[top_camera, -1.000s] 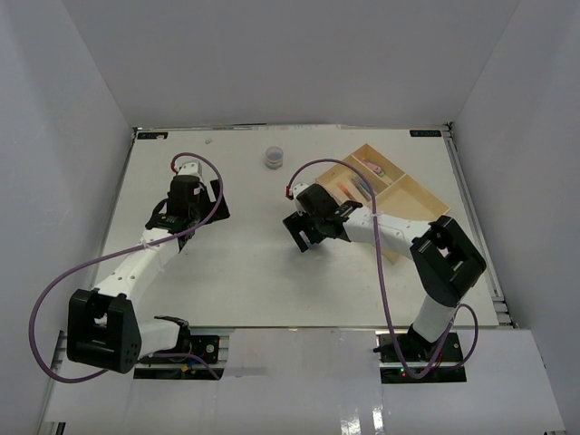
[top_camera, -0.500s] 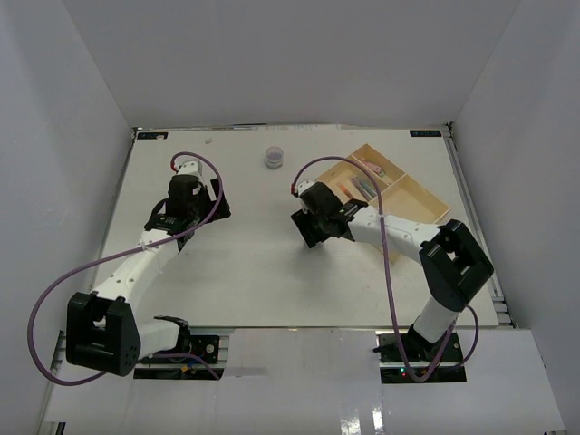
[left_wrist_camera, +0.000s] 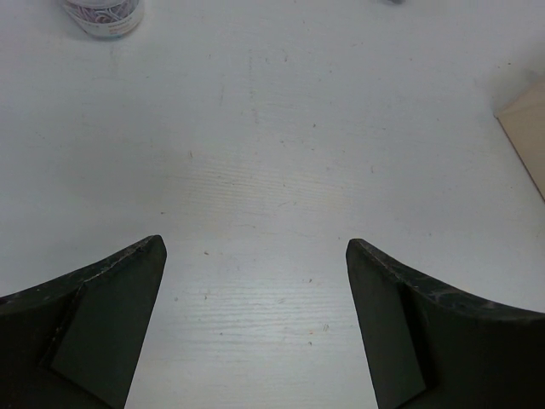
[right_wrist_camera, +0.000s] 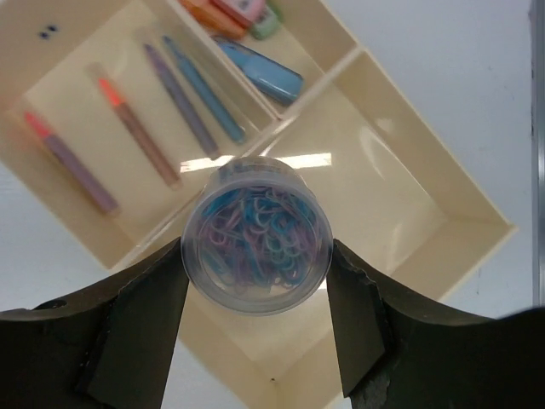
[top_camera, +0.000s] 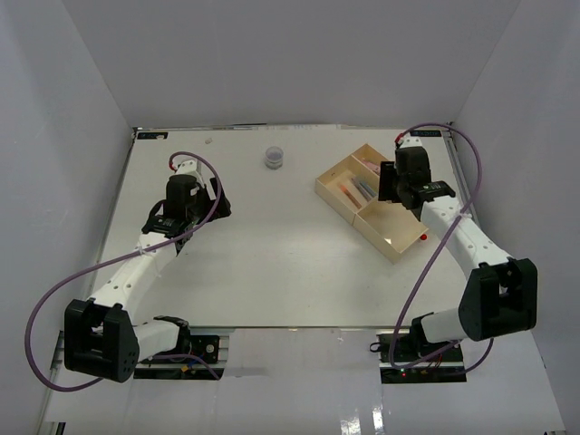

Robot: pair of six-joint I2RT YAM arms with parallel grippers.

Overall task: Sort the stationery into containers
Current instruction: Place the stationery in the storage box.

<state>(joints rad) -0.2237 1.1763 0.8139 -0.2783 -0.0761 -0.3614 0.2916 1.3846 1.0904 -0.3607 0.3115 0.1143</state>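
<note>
There is one beige tray [right_wrist_camera: 426, 209], split into three compartments, and two small round tubs. The held tub [right_wrist_camera: 255, 230] is clear-walled and packed with blue, purple and pink paper clips [right_wrist_camera: 255, 243]. It is clamped between the two dark fingers [right_wrist_camera: 136, 332] of the right gripper [right_wrist_camera: 255, 264], one pressed to each side. It hangs above the tray, over the spot where the dividers meet the tray's largest compartment; it does not touch the tray. The long compartment holds four thin pens [right_wrist_camera: 183, 98] lying side by side: one red-tipped, one orange-tipped, one purple, one blue. The narrow compartment beside it holds four chunky pieces [right_wrist_camera: 264, 72]: a blue one in full view, and an orange, a pink and a green one cut off by the picture's edge. The second tub [top_camera: 274, 158] stands upright on the white table [left_wrist_camera: 272, 153], well apart from the tray on its left, toward the far edge. The left gripper [left_wrist_camera: 255, 256] hangs over bare table further left of the tray, its fingers spread wide with nothing between them.
</note>
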